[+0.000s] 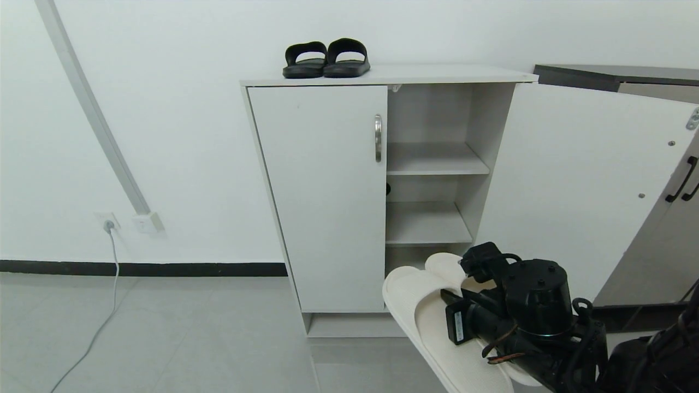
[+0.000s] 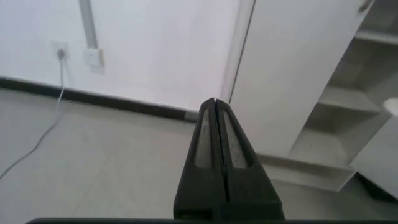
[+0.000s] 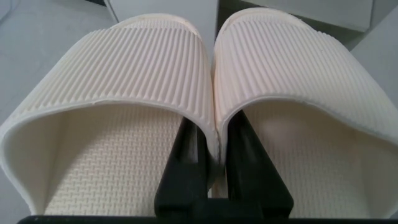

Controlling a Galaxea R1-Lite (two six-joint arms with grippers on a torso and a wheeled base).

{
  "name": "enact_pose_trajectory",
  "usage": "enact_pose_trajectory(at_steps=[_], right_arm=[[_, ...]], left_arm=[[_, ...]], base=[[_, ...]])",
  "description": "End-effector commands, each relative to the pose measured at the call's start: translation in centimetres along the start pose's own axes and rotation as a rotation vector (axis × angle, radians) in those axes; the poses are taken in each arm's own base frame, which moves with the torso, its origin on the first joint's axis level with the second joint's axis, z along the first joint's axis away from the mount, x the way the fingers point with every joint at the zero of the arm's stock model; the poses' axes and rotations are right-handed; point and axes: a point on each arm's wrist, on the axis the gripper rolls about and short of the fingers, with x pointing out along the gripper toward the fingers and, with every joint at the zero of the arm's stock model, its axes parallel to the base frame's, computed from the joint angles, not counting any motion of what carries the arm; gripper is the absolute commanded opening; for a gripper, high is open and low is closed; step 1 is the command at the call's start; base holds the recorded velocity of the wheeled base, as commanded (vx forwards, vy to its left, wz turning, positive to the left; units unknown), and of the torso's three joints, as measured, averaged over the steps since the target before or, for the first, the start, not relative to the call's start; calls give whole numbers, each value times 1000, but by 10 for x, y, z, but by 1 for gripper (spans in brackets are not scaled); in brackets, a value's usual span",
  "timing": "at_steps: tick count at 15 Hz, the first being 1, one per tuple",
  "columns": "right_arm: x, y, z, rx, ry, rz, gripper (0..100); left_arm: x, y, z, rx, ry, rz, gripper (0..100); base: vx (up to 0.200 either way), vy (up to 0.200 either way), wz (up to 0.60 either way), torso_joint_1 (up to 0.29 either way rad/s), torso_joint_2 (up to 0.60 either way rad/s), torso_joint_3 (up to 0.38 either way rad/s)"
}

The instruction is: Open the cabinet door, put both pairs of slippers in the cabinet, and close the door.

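Observation:
A white cabinet (image 1: 327, 207) stands against the wall, its right door (image 1: 579, 185) swung wide open and its left door shut. A pair of black slippers (image 1: 326, 59) rests on the cabinet top. My right gripper (image 3: 214, 152) is shut on the inner edges of a pair of cream white slippers (image 3: 211, 81), holding them side by side. In the head view the white slippers (image 1: 431, 311) hang low in front of the open compartment, toes toward the cabinet. My left gripper (image 2: 215, 134) is shut on nothing, above the floor left of the cabinet (image 2: 292, 74).
Two shelves (image 1: 431, 161) divide the open right compartment. A power cable (image 1: 104, 305) runs from a wall socket across the grey floor on the left. A dark grey cabinet (image 1: 655, 164) stands behind the open door.

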Motion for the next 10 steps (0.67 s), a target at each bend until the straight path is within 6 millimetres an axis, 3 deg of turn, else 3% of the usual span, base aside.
enact_pose_trajectory(at_steps=[1,5,10], right_arm=[[2,2,-4,-7,12,5,0],[8,8,-6,-18,15,7,0],[68,23,-5,45,-79,-265,0]], left_arm=[[1,0,-7,8,32,-26,0],[1,-1,-7,24,37,-85,0],[1,-1,-7,27,37,-86,0]], base=[[0,0,0,0,0,0],[0,0,0,0,0,0],[0,0,0,0,0,0]])
